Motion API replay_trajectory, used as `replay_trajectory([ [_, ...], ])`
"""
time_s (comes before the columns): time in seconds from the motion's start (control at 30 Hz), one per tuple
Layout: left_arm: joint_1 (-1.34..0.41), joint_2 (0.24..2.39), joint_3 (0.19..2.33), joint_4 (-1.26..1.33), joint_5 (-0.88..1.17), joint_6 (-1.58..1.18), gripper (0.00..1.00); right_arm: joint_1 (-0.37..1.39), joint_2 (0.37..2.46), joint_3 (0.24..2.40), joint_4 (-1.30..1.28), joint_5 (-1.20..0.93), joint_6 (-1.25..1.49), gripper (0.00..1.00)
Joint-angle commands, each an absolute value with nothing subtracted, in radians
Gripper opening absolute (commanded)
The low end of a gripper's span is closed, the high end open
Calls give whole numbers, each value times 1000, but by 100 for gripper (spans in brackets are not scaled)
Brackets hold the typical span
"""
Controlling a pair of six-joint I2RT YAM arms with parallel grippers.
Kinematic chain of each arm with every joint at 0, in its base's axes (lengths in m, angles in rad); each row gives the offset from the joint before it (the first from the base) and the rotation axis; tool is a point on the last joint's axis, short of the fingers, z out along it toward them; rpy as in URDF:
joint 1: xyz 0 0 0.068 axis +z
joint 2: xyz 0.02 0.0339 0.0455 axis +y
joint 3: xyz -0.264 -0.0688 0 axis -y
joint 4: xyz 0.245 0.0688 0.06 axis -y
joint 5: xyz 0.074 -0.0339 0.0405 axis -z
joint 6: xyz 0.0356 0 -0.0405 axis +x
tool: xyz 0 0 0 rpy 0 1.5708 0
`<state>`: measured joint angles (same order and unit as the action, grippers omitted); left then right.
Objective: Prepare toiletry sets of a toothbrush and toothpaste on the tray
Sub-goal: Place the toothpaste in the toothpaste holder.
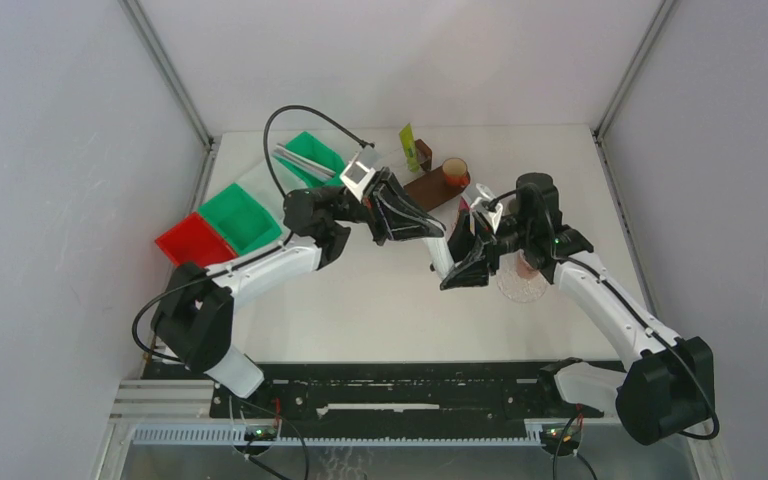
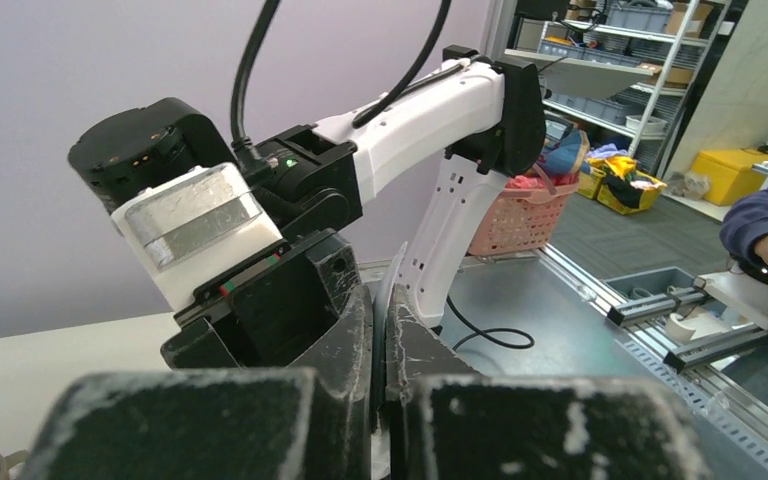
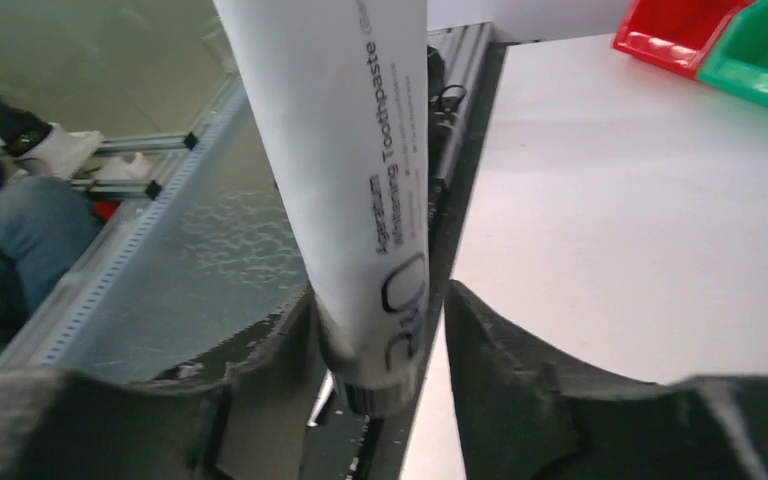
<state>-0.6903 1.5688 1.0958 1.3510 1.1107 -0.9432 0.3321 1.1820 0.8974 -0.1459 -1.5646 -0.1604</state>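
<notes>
Right wrist — toothpaste tube (image 3: 350,150), top cut off, cap blurred.

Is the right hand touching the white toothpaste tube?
Touching. The right wrist view shows the toothpaste tube resting against one finger of the right hand; a slim gap separates the other.
</notes>
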Motion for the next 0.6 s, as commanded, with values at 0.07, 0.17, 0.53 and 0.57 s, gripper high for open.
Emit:
replay_trajectory([
  [0.07, -634, 1491, 1048, 1381, 1026, -935, 0, 300, 1148, 944, -203, -1457, -265, 73],
  [0.17, -594, 1448, 978, 1381, 993, -923, 0, 279, 1145, 983, -332, -1413, -375, 82],
  [0.53, -455, 1215, 795, 1001, 757, -632, 0, 164, 1084, 1009, -427, -1279, -474, 86],
  [0.57, -454, 1187, 796, 905, 714, -566, 0, 158, 1077, 1009, -432, -1273, -480, 86],
])
